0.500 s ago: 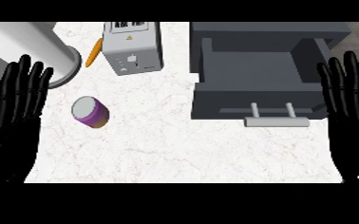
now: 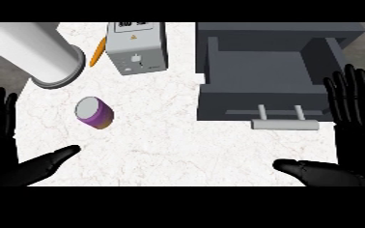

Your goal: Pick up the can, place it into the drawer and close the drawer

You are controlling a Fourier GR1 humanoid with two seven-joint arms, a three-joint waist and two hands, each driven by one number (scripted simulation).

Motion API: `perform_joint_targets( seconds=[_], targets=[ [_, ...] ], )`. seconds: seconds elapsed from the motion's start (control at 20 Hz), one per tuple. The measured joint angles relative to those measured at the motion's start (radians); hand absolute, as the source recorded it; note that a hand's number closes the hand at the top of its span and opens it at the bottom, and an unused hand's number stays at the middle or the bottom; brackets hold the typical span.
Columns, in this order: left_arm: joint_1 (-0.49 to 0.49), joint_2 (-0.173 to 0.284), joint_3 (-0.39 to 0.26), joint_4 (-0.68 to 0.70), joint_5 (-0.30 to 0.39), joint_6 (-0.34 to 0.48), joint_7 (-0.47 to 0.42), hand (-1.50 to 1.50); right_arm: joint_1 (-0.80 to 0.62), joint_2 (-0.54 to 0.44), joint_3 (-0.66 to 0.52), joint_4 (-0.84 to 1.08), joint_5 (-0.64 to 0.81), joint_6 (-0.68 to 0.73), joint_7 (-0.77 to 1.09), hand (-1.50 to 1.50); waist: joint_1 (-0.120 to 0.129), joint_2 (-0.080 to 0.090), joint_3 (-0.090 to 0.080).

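The can (image 2: 94, 112), purple w/ a grey top, is seen left of centre on the white marbled counter (image 2: 178, 145), standing upright, top end seen toward upper left. It is touched by nothing; both hands are well apart from it.

The drawer (image 2: 264, 82) is seen pulled open at the right of the frame, dark grey, w/ its interior visible and nothing visible inside. Its light grey handle (image 2: 284, 123) is shown along the lower front edge, just below the drawer face.

The left hand (image 2: 21, 166) is found at the lower left corner, black, fingers straight along the left edge and thumb stretched out toward the right; it is released, nothing grasped. The right hand (image 2: 345, 125) is shown at the right edge, fingers straight & pointing up beside the drawer's right wall, thumb extended leftward low in the frame; also released, nothing held.

At upper left a big white cylinder (image 2: 39, 53) is standing upright. An orange pencil-like stick (image 2: 97, 51) is seen btwn it and a grey toaster-like box (image 2: 137, 47) at top centre.
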Motion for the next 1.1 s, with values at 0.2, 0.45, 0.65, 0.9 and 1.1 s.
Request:
perform_joint_targets(
  seconds=[0.2, 0.45, 0.65, 0.9, 1.1],
  targets=[
    [0.004, -0.025, -0.003, -0.050, -0.057, 0.086, 0.161, -1.50, 0.021, 0.000, -0.014, 0.003, -0.002, -0.016, 0.069, -1.50, -0.005, -0.002, 0.001],
    [-0.026, -0.024, 0.002, -0.071, -0.100, 0.130, 0.258, -1.50, 0.007, -0.012, -0.039, 0.020, -0.010, -0.015, 0.105, -1.50, -0.007, -0.002, 0.001],
    [-0.040, -0.027, -0.004, -0.063, -0.110, 0.136, 0.275, -1.50, 0.016, -0.006, -0.042, 0.009, -0.009, -0.016, 0.115, -1.50, -0.008, -0.003, 0.001],
    [-0.071, -0.021, 0.000, 0.020, -0.094, 0.148, 0.249, -1.50, 0.057, 0.009, -0.036, 0.012, -0.001, -0.005, 0.069, -1.50, -0.010, -0.003, 0.001],
    [-0.074, -0.032, -0.021, 0.096, -0.090, 0.165, 0.203, -1.50, 0.066, -0.009, -0.064, -0.010, -0.028, 0.017, 0.075, -1.50, -0.010, -0.002, 0.001]
  ],
)
